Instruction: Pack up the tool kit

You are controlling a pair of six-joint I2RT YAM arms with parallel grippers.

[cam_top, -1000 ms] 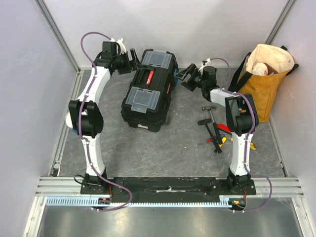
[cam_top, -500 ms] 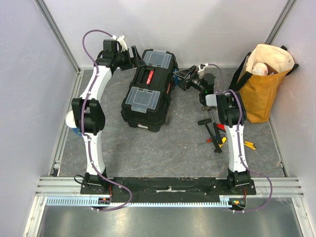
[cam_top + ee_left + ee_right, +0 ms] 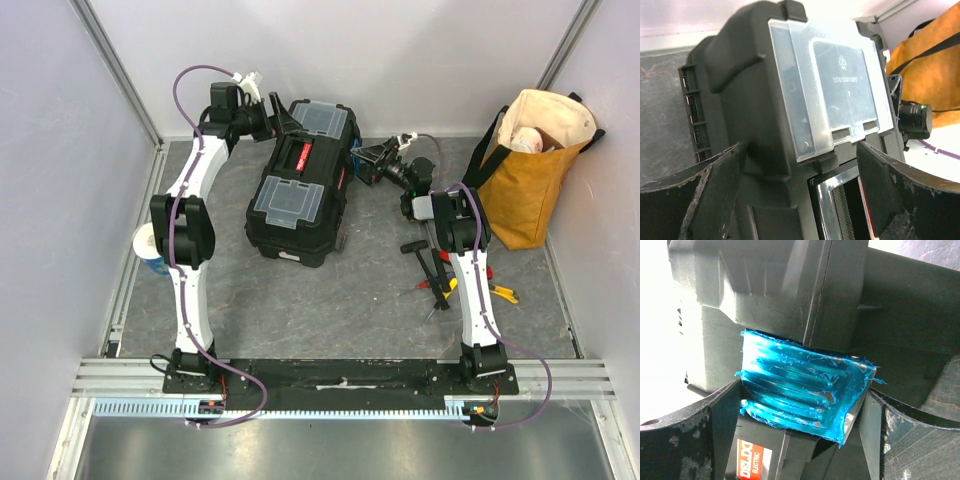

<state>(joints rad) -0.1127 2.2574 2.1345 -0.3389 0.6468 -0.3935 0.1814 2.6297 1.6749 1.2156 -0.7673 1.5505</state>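
The toolbox [image 3: 305, 185] is sitting on the grey desk [image 3: 300, 300], in the far half and left of centre, with its long axis running from near left to far right. Its red handle panel [image 3: 303, 157] is facing up between two clear-lidded compartments, one at the far end [image 3: 322, 120] and one at the near end [image 3: 288, 199]. Both clear lids are lying flat.

The left hand [image 3: 275, 118] is reaching the far left corner of the toolbox. It is standing released, its jaws spread wide. In the left wrist view the two fingers [image 3: 715, 180] are flanking the far compartment lid; whether they are touching the case cannot be told.

The right hand [image 3: 370, 160] is pointing at the right side of the toolbox. It is also standing released. In the right wrist view its fingers [image 3: 705, 430] are framing the blue side latch [image 3: 802, 385], one on each side, with the latch sitting flat against the black case.

The small hand tools [image 3: 435, 275] are lying loose on the desk to the right of the toolbox, partly behind the right arm. Among them a yellow knife [image 3: 503, 294] is showing just right of that arm.

A mustard-yellow tote bag [image 3: 535, 170] is standing in the far right corner. A blue-and-white cup [image 3: 148, 250] is sitting at the left edge, beside the left arm.
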